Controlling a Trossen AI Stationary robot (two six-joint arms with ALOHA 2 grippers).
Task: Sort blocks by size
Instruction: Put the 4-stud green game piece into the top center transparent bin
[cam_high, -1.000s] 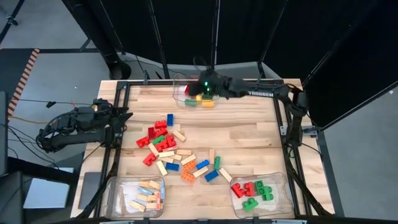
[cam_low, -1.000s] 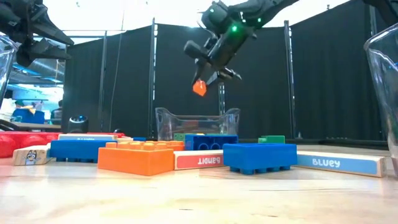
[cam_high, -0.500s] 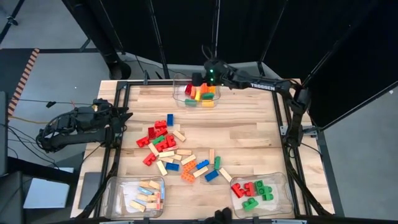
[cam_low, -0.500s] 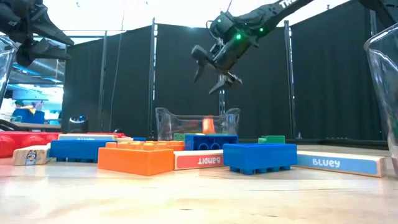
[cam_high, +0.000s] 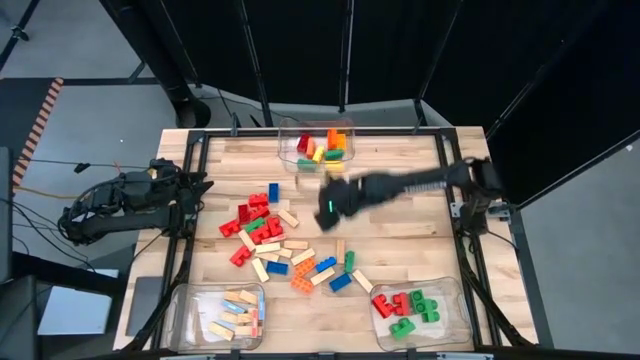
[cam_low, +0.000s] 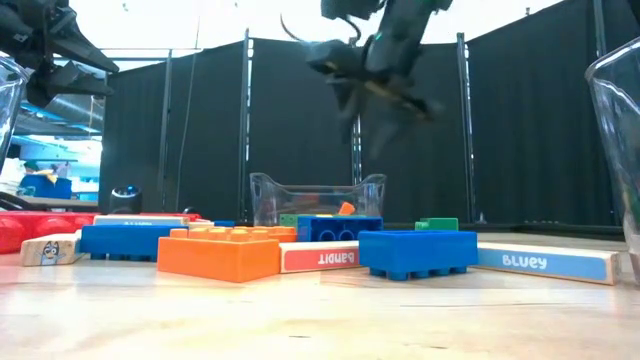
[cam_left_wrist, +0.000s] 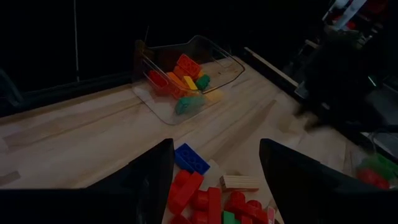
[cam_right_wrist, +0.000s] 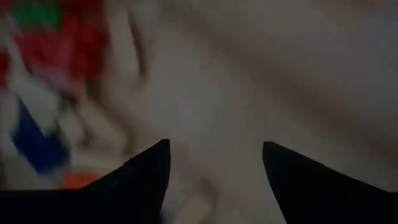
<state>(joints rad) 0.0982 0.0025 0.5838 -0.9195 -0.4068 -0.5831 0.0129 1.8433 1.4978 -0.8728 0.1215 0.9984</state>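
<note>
Because they are small, rigid and light, the blocks (cam_high: 285, 247) should lift easily, though the smooth plastic of the studded bricks may slip unless pinched across two flat side faces rather than over the knobbed top. The plain wooden bars (cam_high: 289, 217) are matte, square-edged and less slick; taking one across its narrow width near the middle looks safest. Most pieces lie loosely jumbled in the middle of the bench (cam_high: 400, 225), some touching or overlapping, so a brick at the heap's edge is the easier pick. Others already sit in three clear, thin-walled bins: mixed bright bricks in the bin at the far edge (cam_high: 288, 145), pale bars in the bin at the near left corner (cam_high: 186, 300), red and green bricks in the bin at the near right corner (cam_high: 455, 290).

The right gripper (cam_high: 327, 209) hangs above the bench between the far bin and the heap, its fingers (cam_right_wrist: 140, 177) spread and empty. The left gripper (cam_high: 195, 185) waits at the left edge, fingers (cam_left_wrist: 152, 180) parted, holding nothing.
</note>
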